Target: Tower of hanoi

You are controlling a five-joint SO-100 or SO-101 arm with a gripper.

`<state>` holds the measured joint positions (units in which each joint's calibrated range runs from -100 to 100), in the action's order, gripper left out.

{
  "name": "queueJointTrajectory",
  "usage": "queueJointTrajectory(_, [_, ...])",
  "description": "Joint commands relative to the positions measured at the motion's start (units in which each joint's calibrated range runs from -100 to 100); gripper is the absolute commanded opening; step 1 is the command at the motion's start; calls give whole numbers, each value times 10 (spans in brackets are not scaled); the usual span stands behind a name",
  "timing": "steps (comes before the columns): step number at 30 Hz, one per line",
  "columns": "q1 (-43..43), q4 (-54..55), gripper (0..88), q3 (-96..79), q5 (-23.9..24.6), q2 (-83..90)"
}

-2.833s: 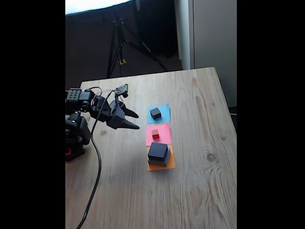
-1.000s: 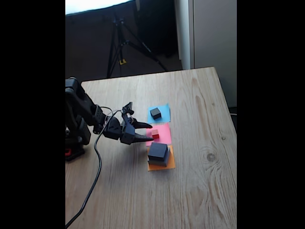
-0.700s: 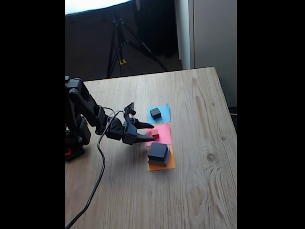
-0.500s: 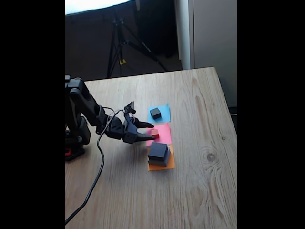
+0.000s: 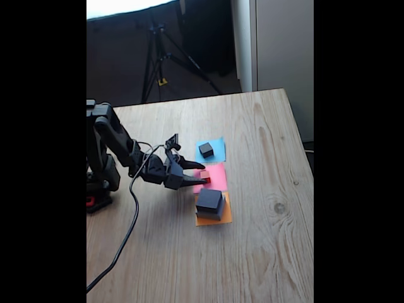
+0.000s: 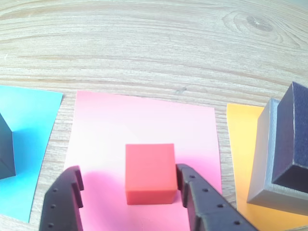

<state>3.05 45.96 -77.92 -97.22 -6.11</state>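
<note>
tool (image 6: 127,185) straddles matte red cube (image 6: 149,173) | pink paper (image 6: 144,120)

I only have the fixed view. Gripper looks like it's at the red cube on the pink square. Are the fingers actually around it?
Observer: In the wrist view the red cube sits between the fingers of the gripper; the right finger is against its side.
Operator: And the left finger?
Observer: A gap of pink paper square shows between it and the cube, so the gripper is open.
Operator: Is the cube square to the fingers?
Observer: Roughly; its side faces run nearly parallel to them.
</note>
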Motion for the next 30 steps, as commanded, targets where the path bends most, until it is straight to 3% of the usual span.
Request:
queueJointTrajectory(1, [-3, 4, 196, 18, -13, 2])
queueJointTrajectory(30, [2, -46, 9, 30, -28, 6])
